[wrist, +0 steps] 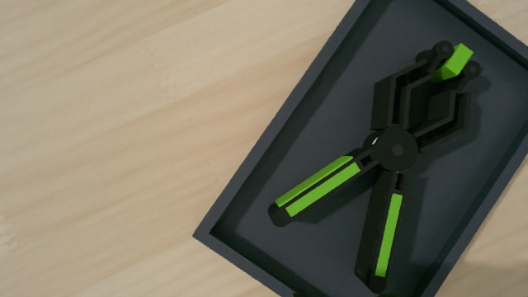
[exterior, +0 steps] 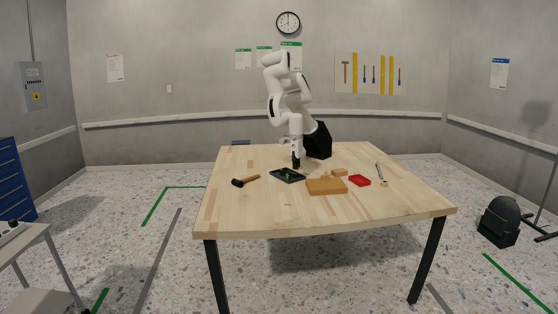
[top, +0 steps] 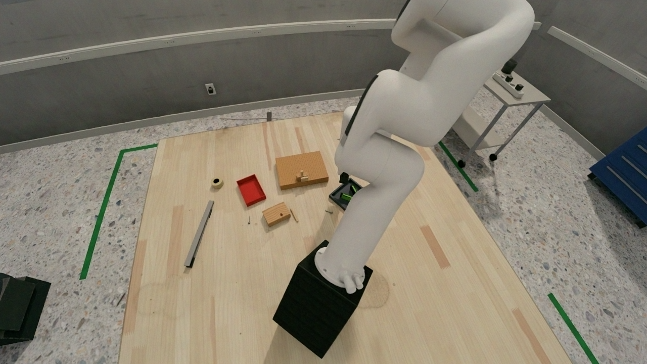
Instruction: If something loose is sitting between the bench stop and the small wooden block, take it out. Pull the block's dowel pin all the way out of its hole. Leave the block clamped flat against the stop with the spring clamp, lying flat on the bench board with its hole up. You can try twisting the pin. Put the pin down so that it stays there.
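Note:
A black spring clamp with green grips [wrist: 392,153] lies closed in a dark tray [wrist: 363,157], which sits on the table to the right of the bench board [top: 302,169]. My gripper [exterior: 295,164] hangs just above the tray's far side, narrowly open and empty; the arm mostly hides it in the top view [top: 343,177]. A small wooden block [top: 302,176] sits at the near edge of the board with a dowel pin [top: 301,172] standing upright in it. I cannot make out the bench stop or anything loose beside the block.
A larger wooden block with a hole [top: 276,213] and a thin dowel [top: 293,215] lie near the board. A red tray [top: 250,190], tape roll [top: 217,182], metal bar [top: 198,233], hammer [exterior: 245,180] and loose screws [top: 328,211] are on the table.

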Controlling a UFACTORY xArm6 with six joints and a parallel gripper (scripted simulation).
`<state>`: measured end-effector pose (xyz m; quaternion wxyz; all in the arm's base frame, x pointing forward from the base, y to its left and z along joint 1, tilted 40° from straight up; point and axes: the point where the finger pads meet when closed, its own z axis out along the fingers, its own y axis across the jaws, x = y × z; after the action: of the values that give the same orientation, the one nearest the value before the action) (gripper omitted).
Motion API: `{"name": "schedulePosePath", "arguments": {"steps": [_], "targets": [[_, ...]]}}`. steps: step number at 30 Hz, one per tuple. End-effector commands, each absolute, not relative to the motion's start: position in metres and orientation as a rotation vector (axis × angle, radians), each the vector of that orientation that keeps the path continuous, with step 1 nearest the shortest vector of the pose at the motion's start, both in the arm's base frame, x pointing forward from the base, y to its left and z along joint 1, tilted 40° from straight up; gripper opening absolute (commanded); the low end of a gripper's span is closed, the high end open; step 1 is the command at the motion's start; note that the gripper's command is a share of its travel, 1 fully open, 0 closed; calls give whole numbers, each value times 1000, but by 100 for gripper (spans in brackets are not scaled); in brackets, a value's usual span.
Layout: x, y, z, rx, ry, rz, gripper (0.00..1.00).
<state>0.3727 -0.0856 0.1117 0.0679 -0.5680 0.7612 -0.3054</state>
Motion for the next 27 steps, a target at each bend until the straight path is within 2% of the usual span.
{"name": "schedulePosePath", "arguments": {"steps": [1, 14, 27], "targets": [[365, -95, 113, -1456, 2339, -942, 28], [347, -112, 112, -1050, 2474, -855, 28], [342, -116, 112, -919, 2505, -825, 28]]}}
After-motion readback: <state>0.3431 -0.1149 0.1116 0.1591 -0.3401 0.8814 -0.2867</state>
